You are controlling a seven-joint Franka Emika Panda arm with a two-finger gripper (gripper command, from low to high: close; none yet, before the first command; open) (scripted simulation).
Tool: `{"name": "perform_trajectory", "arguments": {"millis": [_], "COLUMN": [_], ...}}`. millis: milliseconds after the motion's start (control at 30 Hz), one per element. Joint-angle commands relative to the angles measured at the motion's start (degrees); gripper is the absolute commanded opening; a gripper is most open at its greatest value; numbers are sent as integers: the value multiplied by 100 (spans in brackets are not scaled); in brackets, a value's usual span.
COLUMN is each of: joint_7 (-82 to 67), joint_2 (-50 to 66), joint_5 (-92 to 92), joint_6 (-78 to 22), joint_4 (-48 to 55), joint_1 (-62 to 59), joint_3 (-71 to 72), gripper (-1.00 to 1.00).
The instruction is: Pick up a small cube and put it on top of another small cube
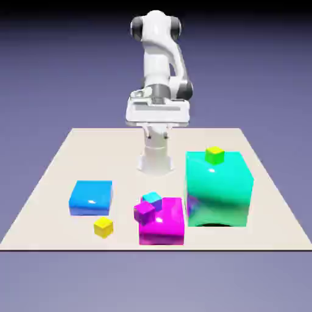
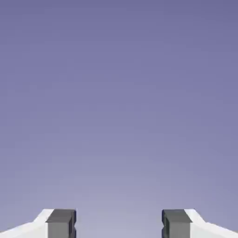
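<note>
Exterior view, left to right on the pale beige surface (image 1: 55, 164): a flat glossy blue block (image 1: 91, 197); just in front of it, apart, a small yellow cube (image 1: 103, 226) lying free; a glossy magenta block (image 1: 162, 221) with a small purple cube (image 1: 144, 211) and a small cyan cube (image 1: 152, 198) at its upper left corner, the two touching or nearly so; a large glossy teal block (image 1: 219, 189) carrying a small yellow-green cube (image 1: 214, 155) on top. The end effector (image 2: 118, 225) is raised at the far side, well apart from every cube; the hand view shows only backdrop between its grey fingertips (image 2: 61, 222), which stand spread with nothing held. Judgement: the yellow cube is the easiest pick, unobstructed, lying toward the camera and to the exterior view's left of the end effector, far below it; the cyan-purple pair is a near candidate for the base.
</note>
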Motion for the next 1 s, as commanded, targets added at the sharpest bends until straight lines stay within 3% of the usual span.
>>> {"name": "perform_trajectory", "arguments": {"millis": [0,967], "joint_7": [250,7145], "joint_2": [175,5012], "joint_5": [90,2583], "joint_6": [-62,-1789], "joint_4": [77,2203], "joint_1": [-190,-5434], "joint_3": [94,2704], "gripper": [0,0]}}
